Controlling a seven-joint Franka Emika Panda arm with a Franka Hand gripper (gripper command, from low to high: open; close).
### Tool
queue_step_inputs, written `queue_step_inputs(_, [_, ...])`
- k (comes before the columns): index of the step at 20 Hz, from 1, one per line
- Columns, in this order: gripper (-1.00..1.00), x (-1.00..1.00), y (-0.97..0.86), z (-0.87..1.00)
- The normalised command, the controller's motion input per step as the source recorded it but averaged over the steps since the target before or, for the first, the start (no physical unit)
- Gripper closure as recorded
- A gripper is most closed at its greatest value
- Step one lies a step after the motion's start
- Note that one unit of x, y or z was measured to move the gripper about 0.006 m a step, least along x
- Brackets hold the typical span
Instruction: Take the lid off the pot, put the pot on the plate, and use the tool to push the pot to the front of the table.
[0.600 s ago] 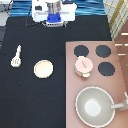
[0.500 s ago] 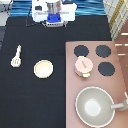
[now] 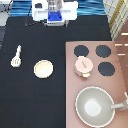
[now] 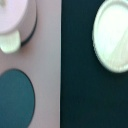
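Note:
The pale-pink pot (image 3: 83, 66) stands on the pinkish-brown stove counter (image 3: 95, 82) with its lid (image 3: 83, 63) on top. In the wrist view the pot (image 4: 15, 22) shows at one corner and the plate (image 4: 114, 35) across a strip of black table. The cream-tan plate (image 3: 43, 68) lies on the black table (image 3: 35, 95), left of the stove in the exterior view. The cream spatula tool (image 3: 16, 56) lies further left. The gripper (image 3: 55, 17) hangs at the exterior view's top, far from all of them, holding nothing.
Several black burners (image 3: 103, 51) mark the stove counter around the pot. A large grey-beige sink basin with a faucet sits at the exterior view's bottom right. A dark burner (image 4: 17, 97) also shows in the wrist view.

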Motion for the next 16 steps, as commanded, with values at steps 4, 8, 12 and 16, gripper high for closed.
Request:
queue_step_inputs(4, [-1.0,0.85,0.52,0.76])
queue_step_inputs(8, [-1.0,0.92,0.55,0.67])
queue_step_inputs(12, [-1.0,0.92,0.64,0.47])
queue_step_inputs(16, [-1.0,0.83,0.75,0.17])
